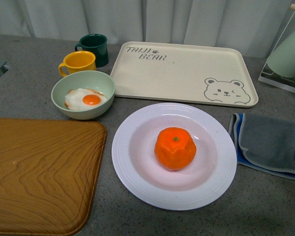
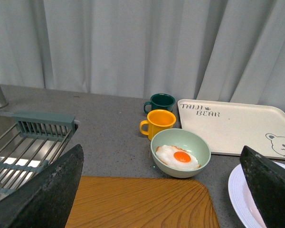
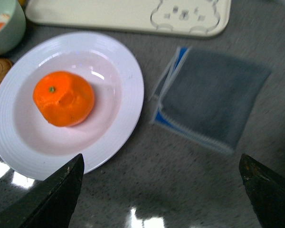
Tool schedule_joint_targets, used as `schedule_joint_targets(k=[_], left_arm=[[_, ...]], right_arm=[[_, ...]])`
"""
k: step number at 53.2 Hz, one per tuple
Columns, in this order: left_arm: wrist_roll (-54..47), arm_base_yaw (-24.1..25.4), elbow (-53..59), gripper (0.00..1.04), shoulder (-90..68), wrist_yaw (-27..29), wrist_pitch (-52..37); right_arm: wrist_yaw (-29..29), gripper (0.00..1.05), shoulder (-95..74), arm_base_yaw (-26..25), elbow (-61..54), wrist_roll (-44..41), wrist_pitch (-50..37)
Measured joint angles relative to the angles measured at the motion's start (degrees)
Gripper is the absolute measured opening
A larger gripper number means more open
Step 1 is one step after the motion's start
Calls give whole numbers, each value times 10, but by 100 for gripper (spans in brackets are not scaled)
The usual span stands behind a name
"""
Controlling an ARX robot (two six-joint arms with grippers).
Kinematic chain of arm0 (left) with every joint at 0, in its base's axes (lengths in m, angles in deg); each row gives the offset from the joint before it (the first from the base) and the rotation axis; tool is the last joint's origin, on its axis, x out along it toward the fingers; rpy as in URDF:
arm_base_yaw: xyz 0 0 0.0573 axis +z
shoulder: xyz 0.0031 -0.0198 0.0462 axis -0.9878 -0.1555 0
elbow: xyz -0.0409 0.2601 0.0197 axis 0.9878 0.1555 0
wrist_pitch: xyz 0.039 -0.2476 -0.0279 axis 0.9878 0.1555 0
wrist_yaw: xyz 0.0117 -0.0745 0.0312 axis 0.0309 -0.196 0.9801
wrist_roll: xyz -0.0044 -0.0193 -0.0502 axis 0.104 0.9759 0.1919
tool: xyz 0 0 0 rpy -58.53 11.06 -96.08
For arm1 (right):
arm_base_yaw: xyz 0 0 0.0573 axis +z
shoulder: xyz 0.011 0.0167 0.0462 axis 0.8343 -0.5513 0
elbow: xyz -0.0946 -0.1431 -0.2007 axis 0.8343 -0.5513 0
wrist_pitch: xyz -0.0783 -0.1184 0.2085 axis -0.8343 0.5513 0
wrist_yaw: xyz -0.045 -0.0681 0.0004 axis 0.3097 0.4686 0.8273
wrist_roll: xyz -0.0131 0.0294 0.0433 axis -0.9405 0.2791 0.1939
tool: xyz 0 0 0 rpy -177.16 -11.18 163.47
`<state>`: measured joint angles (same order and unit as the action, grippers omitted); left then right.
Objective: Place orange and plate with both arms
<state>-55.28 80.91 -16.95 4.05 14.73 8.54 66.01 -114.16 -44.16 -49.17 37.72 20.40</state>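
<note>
The orange (image 1: 175, 147) sits centred on the plate (image 1: 137, 174), whose rim nears the board (image 1: 39, 167) left and cloth (image 1: 270, 142) right. Left gripper (image 2: 161, 149) and right gripper (image 3: 161, 157) gape wide.

Left gripper (image 2: 160, 149): two broad, wedge-shaped fingers (image 2: 45, 192), matt black with a fine pale speckle, each narrowing to a blunt tip. Right gripper (image 3: 160, 155): fingers (image 3: 268, 187) of the same black, speckled, wedge-shaped form.

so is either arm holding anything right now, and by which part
nothing is held: both jaws stand open and empty, and the orange sits free on the plate
</note>
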Motion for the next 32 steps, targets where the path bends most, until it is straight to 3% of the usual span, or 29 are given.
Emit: schedule_joint_targets(k=[20, 32], left_arm=[[0, 0, 0, 98, 0, 0, 0], [0, 0, 0, 98, 0, 0, 0]], right_arm=[[-87, 95, -284, 14, 116, 181, -8], [-160, 95, -397, 9, 154, 262, -70]])
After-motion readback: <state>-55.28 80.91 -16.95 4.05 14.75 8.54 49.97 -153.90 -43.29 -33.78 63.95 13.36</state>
